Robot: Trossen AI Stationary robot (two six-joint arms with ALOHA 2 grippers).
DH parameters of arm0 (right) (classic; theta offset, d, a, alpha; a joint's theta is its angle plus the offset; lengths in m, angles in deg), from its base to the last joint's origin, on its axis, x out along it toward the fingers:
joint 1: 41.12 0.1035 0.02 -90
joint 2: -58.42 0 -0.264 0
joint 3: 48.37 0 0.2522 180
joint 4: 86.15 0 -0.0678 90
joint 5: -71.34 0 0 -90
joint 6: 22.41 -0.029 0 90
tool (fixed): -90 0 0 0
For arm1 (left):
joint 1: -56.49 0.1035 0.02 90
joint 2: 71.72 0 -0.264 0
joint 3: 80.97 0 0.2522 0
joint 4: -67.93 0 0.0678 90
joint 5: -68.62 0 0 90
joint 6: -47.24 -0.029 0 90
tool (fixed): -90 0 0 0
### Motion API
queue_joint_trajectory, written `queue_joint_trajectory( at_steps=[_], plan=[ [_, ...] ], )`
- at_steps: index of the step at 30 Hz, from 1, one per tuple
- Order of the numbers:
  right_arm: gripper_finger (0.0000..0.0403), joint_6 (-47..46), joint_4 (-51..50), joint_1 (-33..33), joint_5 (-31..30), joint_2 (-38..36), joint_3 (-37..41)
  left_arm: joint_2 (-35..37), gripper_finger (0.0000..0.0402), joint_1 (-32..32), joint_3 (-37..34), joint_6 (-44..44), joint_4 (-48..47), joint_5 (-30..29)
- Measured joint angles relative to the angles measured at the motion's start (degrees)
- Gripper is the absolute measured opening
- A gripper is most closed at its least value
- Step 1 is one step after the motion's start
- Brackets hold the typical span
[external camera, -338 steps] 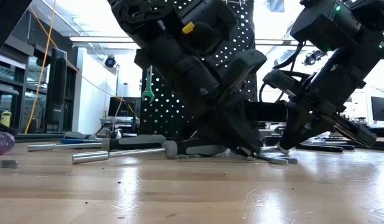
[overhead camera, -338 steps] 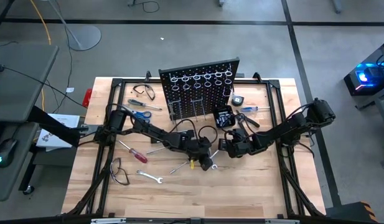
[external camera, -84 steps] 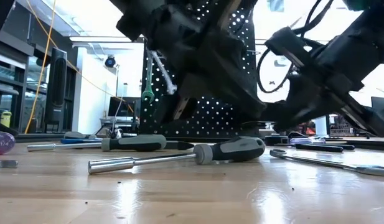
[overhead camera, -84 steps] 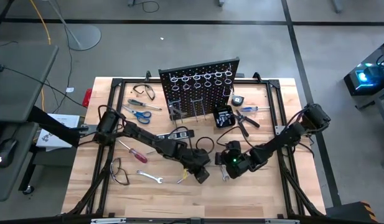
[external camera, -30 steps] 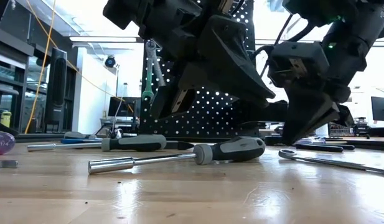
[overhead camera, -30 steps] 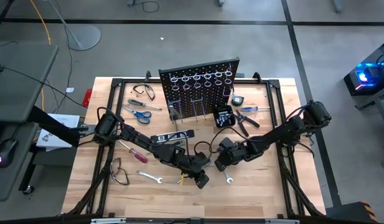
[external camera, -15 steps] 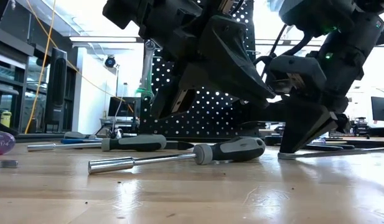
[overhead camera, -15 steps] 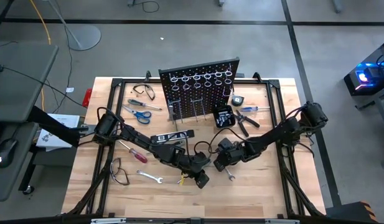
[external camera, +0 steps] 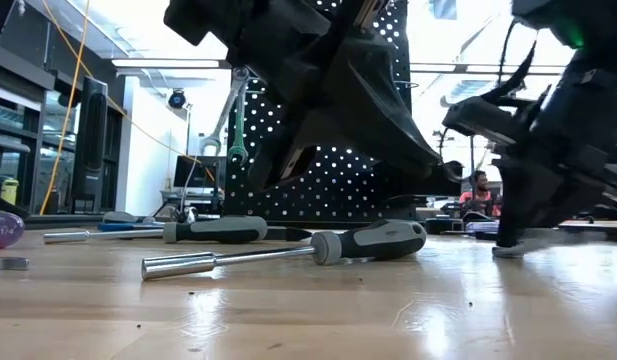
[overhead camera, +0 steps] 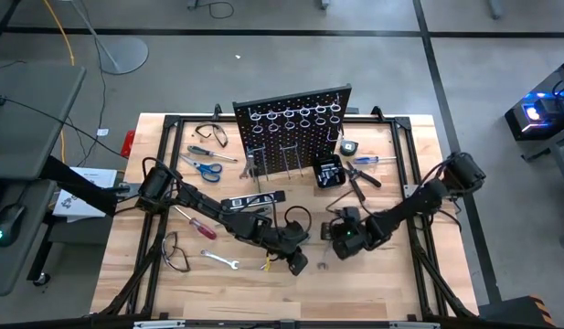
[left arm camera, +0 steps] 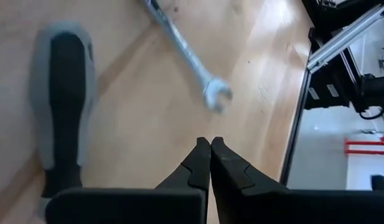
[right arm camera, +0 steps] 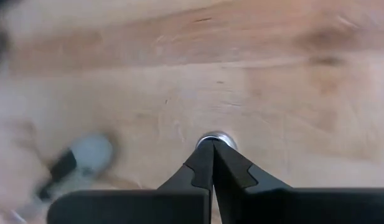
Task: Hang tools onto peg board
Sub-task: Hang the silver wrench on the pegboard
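Lately, item one: my right gripper [right arm camera: 211, 144], jaws pressed together, has slid lower-centre, tips against the slim silver wrench [left arm camera: 215, 93], not holding it. Item two: left gripper [left arm camera: 210, 140], pressed together, empty. Black perforated peg board [overhead camera: 295, 128] has gained another silver wrench.

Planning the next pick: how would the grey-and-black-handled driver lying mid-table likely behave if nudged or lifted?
The driver has a round handle and shaft, so a sideways nudge would probably roll it across the table. The thick handle likely outweighs the slim shaft, so a shaft grip may tip it.

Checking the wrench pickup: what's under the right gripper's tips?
Right gripper is shut, tips pinched together over a silver wrench end on bare table. Fingers cover the rest of the wrench.
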Motion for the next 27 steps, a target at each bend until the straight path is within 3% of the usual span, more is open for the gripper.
queue_joint_trajectory(
  at_steps=[3, 12, 23, 27],
  plan=[
    [0.0, -5.14, 1.26, 0.16, -1.91, 0.46, 0.08, 0.0, 0.0, -0.35, 0.0, -1.82, 0.05, -2.19],
    [0.0, -4.18, 6.95, -3.3, -3.39, 1.79, 0.13, -0.3, 0.0016, -0.41, 0.08, -3.25, 0.65, -2.17],
    [0.0, -3.82, 9.54, -3.57, -3.74, 1.88, 0.22, -3.89, 0.0157, 2.1, 0.5, 1.14, 3.5, -4.3],
    [0.0, -3.84, 9.64, -3.63, -3.49, 1.88, 0.22, -6.2, 0.019, 1.81, 2.37, 2.73, 3.12, -4.03]
  ],
)
